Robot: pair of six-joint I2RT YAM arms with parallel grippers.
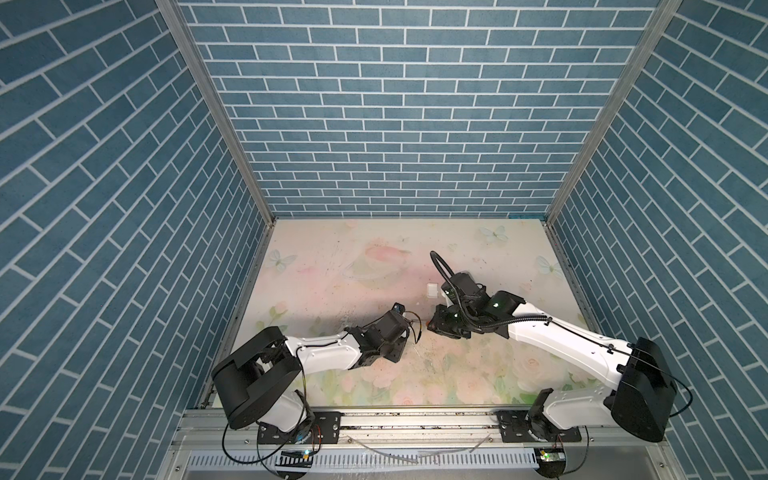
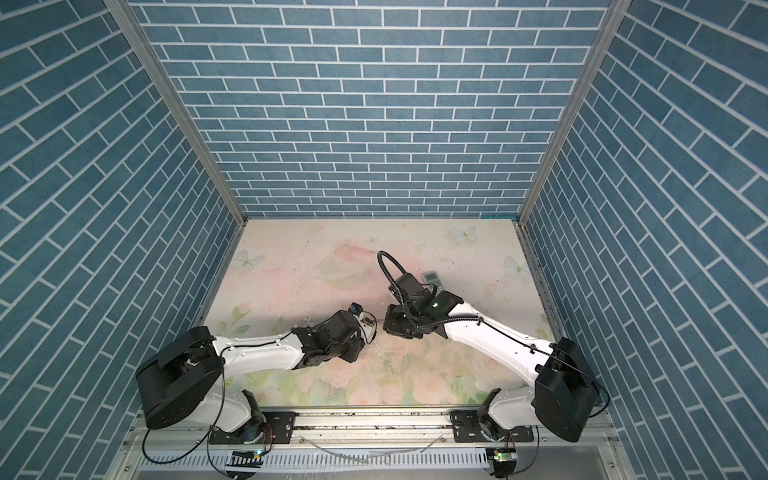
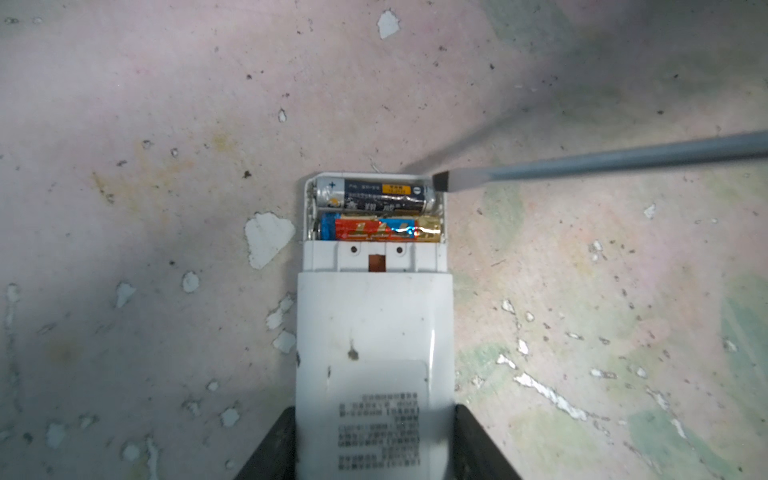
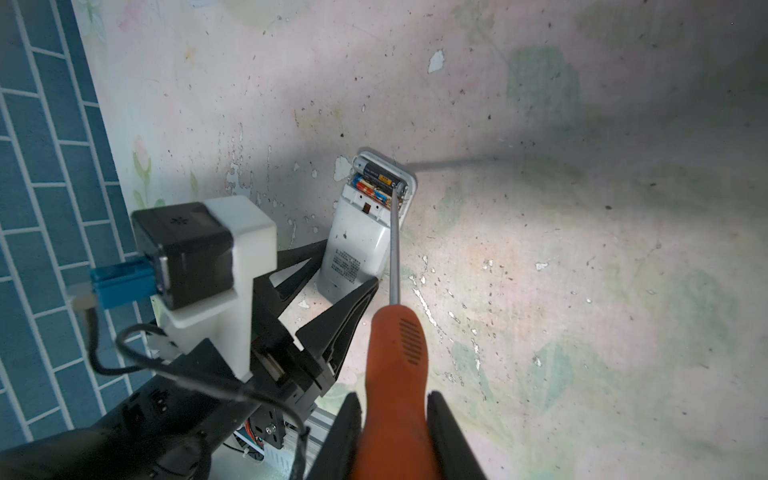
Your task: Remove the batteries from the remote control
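Mid-table (image 1: 374,257), left gripper (image 3: 374,409): jaws half-spread, clamped on the sides of the white remote control (image 3: 374,324), back up, with two batteries (image 3: 374,194) side by side in its open bay. Just right, right gripper (image 4: 395,411): jaws narrowed onto the orange-handled screwdriver (image 4: 397,345), blade tip at the dark battery's minus end. Farther back: small white cover (image 1: 432,289), lying flat.
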